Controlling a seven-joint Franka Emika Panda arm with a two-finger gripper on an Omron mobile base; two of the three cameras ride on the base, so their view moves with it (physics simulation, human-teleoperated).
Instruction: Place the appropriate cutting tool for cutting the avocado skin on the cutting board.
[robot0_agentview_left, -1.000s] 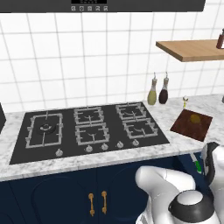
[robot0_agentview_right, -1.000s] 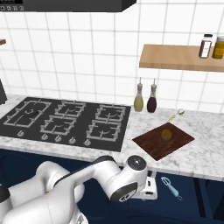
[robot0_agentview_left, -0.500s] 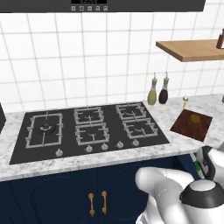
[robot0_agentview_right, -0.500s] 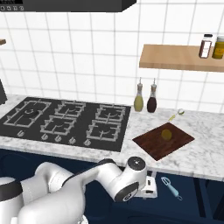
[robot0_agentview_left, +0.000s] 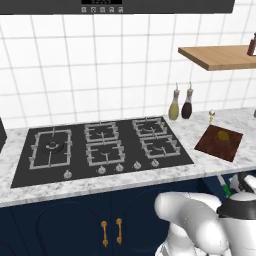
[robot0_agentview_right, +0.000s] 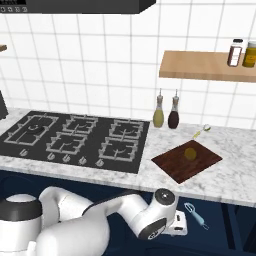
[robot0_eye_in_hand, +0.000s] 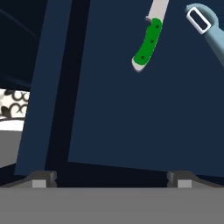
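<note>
A knife with a green handle lies on the dark blue floor of an open drawer, blade toward the top of the hand view, and shows again as the knife under the counter edge. Beside it lies a light blue peeler, also the peeler. My gripper is open, its tips wide apart and empty, well short of the knife. The cutting board sits on the counter right of the stove, with the avocado on it; the board and the avocado show from the left too.
The black stove takes up the counter's left. Two bottles stand against the tiled wall, with a small utensil behind the board. A wooden shelf carries jars. My white arm reaches low in front of the cabinets.
The wrist has sunk a little lower in front of the drawer. The board, avocado, knife and peeler have not moved.
</note>
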